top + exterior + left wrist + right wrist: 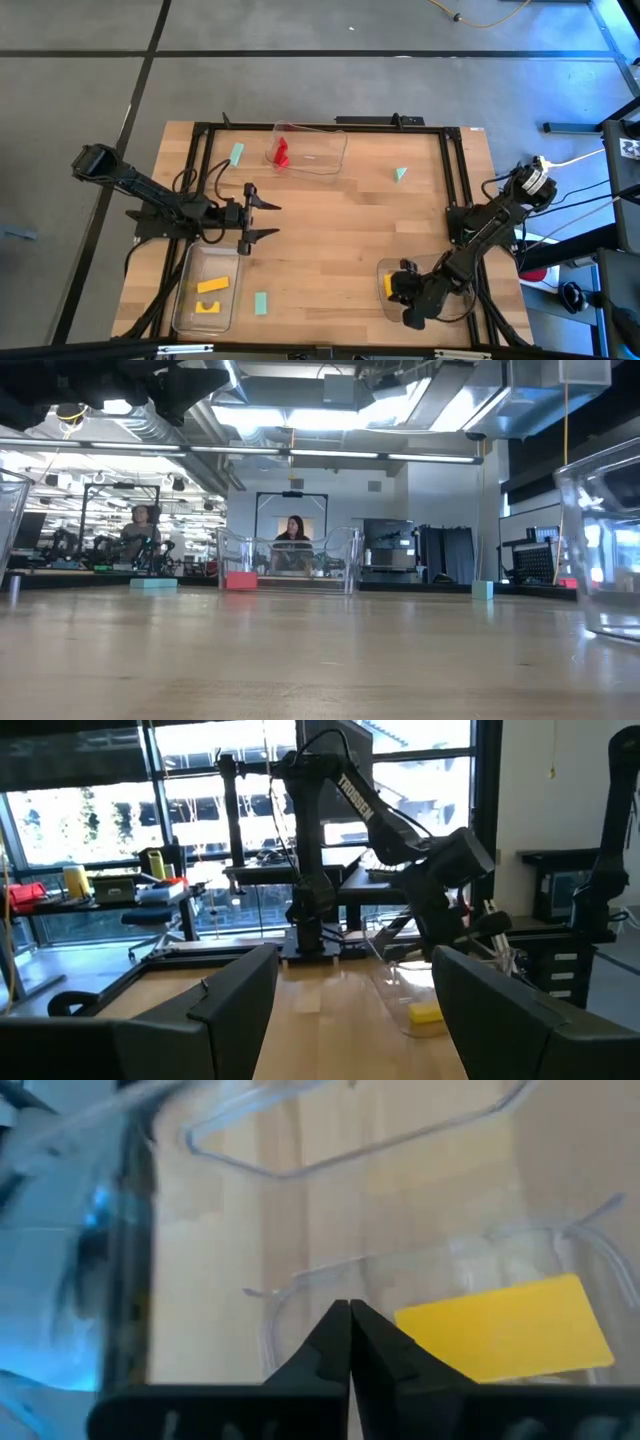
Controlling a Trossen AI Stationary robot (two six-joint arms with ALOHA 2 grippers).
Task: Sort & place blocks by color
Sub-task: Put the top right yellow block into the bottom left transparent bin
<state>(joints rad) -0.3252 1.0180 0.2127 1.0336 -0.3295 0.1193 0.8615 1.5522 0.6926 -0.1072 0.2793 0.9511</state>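
My right gripper (398, 284) is shut over the clear tray (382, 302) at the near right. In its wrist view the closed tips (350, 1318) stand beside a flat yellow block (505, 1330) lying on the tray floor, with nothing between them. My left gripper (264, 220) is open above bare table, right of the near-left tray (185, 300), which holds two yellow blocks (211, 286). Red blocks (282, 152) lie in the far tray (335, 160). Teal blocks rest on the table at far left (237, 154), far right (400, 174) and near left (261, 303).
A black frame (320, 126) runs along the table's far edge and down both sides. The middle of the wooden table (330, 230) is bare. In the low view the far tray (290, 560) and a red block (240, 581) show, with people seated in the room behind.
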